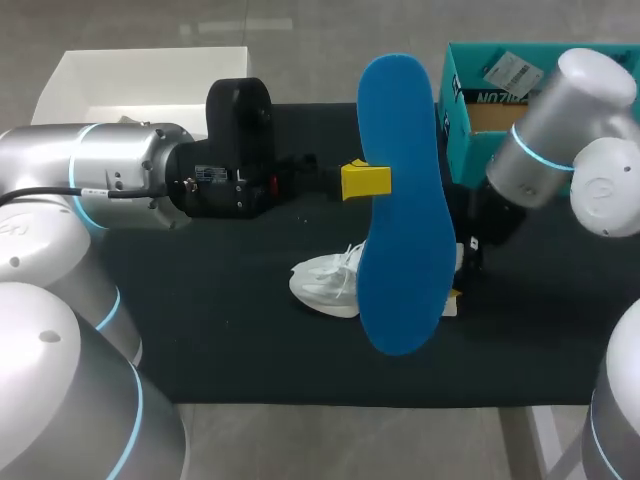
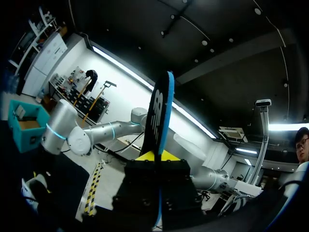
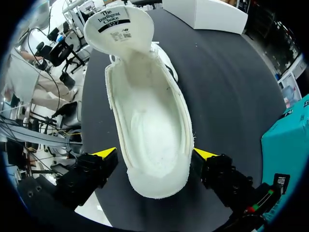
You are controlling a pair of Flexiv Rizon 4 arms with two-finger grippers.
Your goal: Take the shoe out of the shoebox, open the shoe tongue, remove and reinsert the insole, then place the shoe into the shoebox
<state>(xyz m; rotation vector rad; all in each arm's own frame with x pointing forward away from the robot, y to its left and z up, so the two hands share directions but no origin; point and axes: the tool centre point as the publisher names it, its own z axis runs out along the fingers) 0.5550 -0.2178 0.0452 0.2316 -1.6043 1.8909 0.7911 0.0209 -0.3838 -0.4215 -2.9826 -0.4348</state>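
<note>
The left arm (image 1: 110,180) comes in from 9 o'clock across the black mat (image 1: 250,350), and the left gripper (image 1: 368,182) has its yellow-tipped fingers clamped on the blue insole (image 1: 400,200), pinching it at the middle of one long edge. The insole is lifted clear of the mat with its broad face to the head camera, its long axis running from 12 to 6 o'clock. In the left wrist view the insole (image 2: 161,106) stands edge-on, rising straight out from between the tips of that gripper (image 2: 155,155). The white shoe (image 1: 325,285) lies on the mat at about 7 o'clock of the insole. Only its toe end and a bit of its heel show there, as the rest is hidden behind the blue sheet. The right arm (image 1: 560,130) reaches in from 2 o'clock, with the right gripper (image 1: 458,285) low at the shoe's 3 o'clock end. In the right wrist view its fingers stand wide apart and straddle the heel of the shoe (image 3: 149,125), one yellow tip beside each flank, so the gripper (image 3: 154,153) does not yet hold the heel. The shoe's mouth is open and bare inside, and the tongue (image 3: 120,24) is folded forward over the toe. The teal shoebox (image 1: 470,115) sits at the mat's 1 o'clock corner, and a white box (image 1: 70,85) sits at 11 o'clock
</note>
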